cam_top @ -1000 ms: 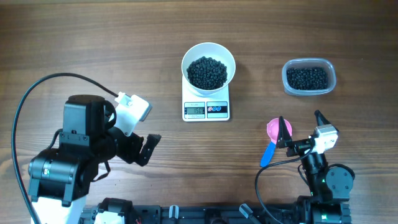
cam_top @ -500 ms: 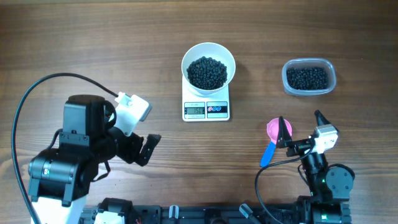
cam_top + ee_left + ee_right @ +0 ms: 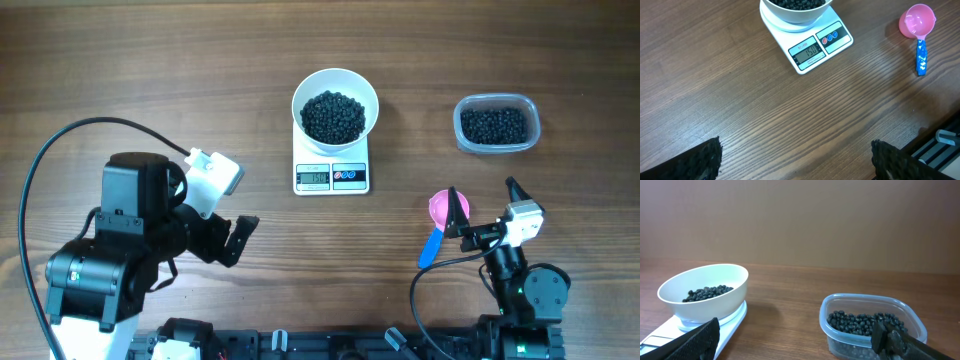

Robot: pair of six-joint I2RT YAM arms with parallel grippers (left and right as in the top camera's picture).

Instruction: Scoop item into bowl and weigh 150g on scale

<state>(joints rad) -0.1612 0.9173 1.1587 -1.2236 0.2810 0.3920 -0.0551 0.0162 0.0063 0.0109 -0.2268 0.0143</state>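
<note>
From above, the white bowl [image 3: 368,95] sits on the scale [image 3: 332,177], its back half covering the platform so the display at 6 o'clock stays readable. The black pellets [image 3: 333,116] heap inside it. At 3 o'clock from the bowl, well apart, the clear tub [image 3: 531,112] holds the remaining pellets. The pink scoop [image 3: 440,208] lies on the table [image 3: 150,60] at 5 o'clock from the scale, just beside the right claw [image 3: 487,203], which stands spread wide and holds nothing. The left claw [image 3: 236,240], at 8 o'clock from the scale, looks parked clear of it; its spread is hard to judge here.

The left wrist view settles that: both fingers [image 3: 695,162] sit far apart over bare wood. It also shows the display reading 150, so I judge the weighing done.

The right wrist view, low and sideways, shows what neither does: how shallow the pellets lie below each rim.
</note>
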